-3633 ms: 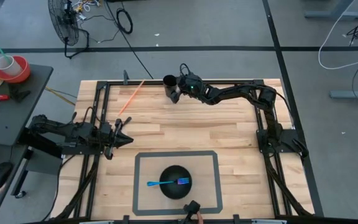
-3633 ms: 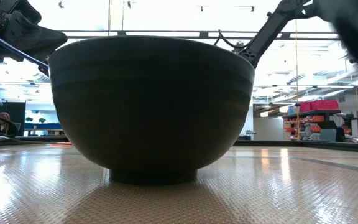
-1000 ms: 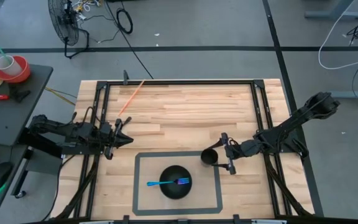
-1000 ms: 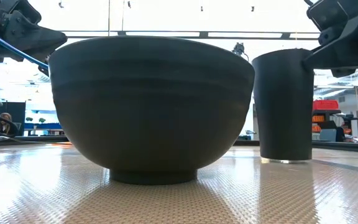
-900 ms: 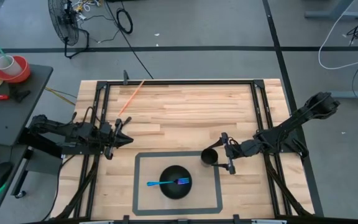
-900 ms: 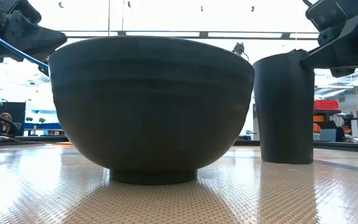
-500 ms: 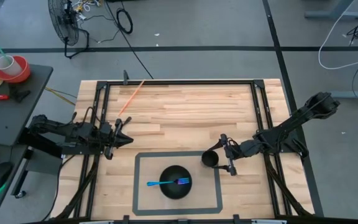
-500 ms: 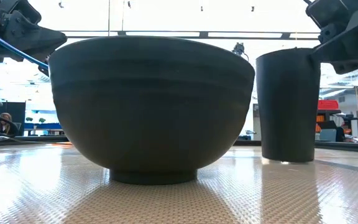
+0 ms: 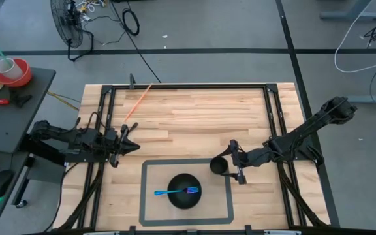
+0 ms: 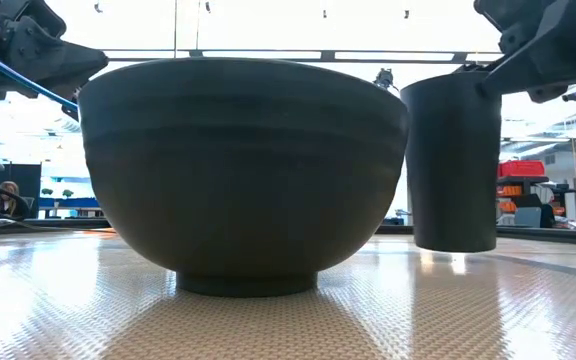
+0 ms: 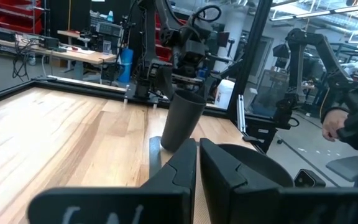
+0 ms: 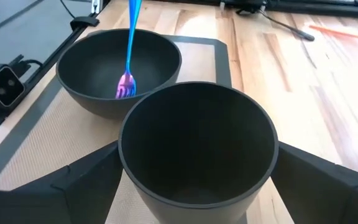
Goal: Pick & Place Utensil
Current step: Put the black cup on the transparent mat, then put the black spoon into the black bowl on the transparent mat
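A black bowl (image 9: 185, 191) stands on a grey-bordered mat near the table's near edge. A blue fork (image 9: 175, 192) lies in it, tines (image 12: 125, 87) down inside and handle out over the left rim. A black cup (image 9: 219, 166) is just right of the bowl, between the fingers of my right gripper (image 9: 223, 166), which is shut on it. In the low view the cup (image 10: 455, 160) hangs slightly tilted beside the bowl (image 10: 243, 170). My left gripper (image 9: 134, 145) waits shut over the table's left side, touching nothing. My right gripper holds the cup by its outer wall (image 12: 135, 180), below the rim, pinched between the two fingers (image 12: 86, 177) on opposite sides. The fingers come in slanting down from the table's right. The cup is open end up, slightly tilted, with its base (image 10: 455, 247) just clear of the table.
An orange stick (image 9: 139, 101) lies near the table's far-left corner. The black frame rails (image 9: 188, 86) run along the table's edges. Bare wood spreads across the table's middle and far part (image 9: 201, 121).
The right gripper has raised the cup a little off the table and carried it from the table's far part to beside the bowl. Its hold is unchanged. The bowl, the fork and the left arm have kept still.
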`<move>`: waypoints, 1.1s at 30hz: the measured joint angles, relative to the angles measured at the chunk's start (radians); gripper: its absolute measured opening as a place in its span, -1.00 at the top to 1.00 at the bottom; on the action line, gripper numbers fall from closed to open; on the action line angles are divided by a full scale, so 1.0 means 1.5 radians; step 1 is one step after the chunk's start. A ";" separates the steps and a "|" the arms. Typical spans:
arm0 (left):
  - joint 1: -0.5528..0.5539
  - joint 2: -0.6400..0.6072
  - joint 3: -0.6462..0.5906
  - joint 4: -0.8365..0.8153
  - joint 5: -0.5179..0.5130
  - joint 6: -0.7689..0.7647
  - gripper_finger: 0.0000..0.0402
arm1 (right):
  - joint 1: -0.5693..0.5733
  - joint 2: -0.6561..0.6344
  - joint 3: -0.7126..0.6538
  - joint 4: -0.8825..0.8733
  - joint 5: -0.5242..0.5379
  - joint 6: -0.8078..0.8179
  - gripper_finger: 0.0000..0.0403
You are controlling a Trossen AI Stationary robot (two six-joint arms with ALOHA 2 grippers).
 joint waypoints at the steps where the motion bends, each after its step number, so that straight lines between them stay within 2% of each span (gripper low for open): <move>1: 0.000 0.000 0.000 0.001 0.000 0.000 0.87 | 0.000 0.000 0.000 -0.001 0.000 0.005 -0.91; 13: 0.001 0.000 0.000 0.037 0.000 -0.016 0.87 | -0.009 0.017 0.000 -0.063 -0.008 0.040 -0.91; 19: 0.001 0.000 0.000 0.041 0.000 -0.016 0.87 | -0.009 0.013 0.000 -0.107 -0.048 0.062 -0.91; 24: 0.002 0.000 0.000 0.052 -0.054 -0.015 0.87 | -0.009 0.013 0.000 -0.167 -0.024 0.075 -0.91; 28: 0.002 0.000 0.001 0.055 -0.072 -0.015 0.87 | -0.012 0.013 0.001 -0.196 -0.021 0.076 -0.91; 30: 0.002 0.000 0.001 0.055 -0.077 -0.014 0.87 | -0.012 0.009 0.021 -0.264 -0.029 0.088 -0.91; 33: 0.002 0.000 0.001 0.055 -0.091 0.007 0.87 | -0.012 0.001 0.095 -0.464 -0.052 0.130 -0.91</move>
